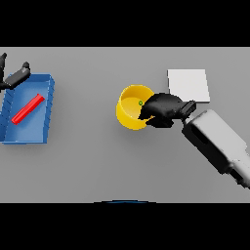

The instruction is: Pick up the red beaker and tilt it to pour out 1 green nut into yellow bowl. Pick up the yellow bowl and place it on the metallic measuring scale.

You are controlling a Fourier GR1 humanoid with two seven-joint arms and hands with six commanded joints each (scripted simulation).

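Observation:
The yellow bowl (131, 108) sits mid-table, tilted slightly, with a small green nut (140, 103) inside near its middle. My right hand (163, 108) is at the bowl's right rim, its fingers and thumb curled over that edge. The red beaker (28, 109) lies on its side inside a blue tray (47, 113) at the left. My left hand (14, 76) hovers at the tray's far left corner with fingers relaxed and nothing in it. The metallic scale (189, 85) is a pale square plate just behind my right hand.
The blue tray's walls stand at the left edge of the table. The right forearm (217, 141) crosses the lower right area of the table.

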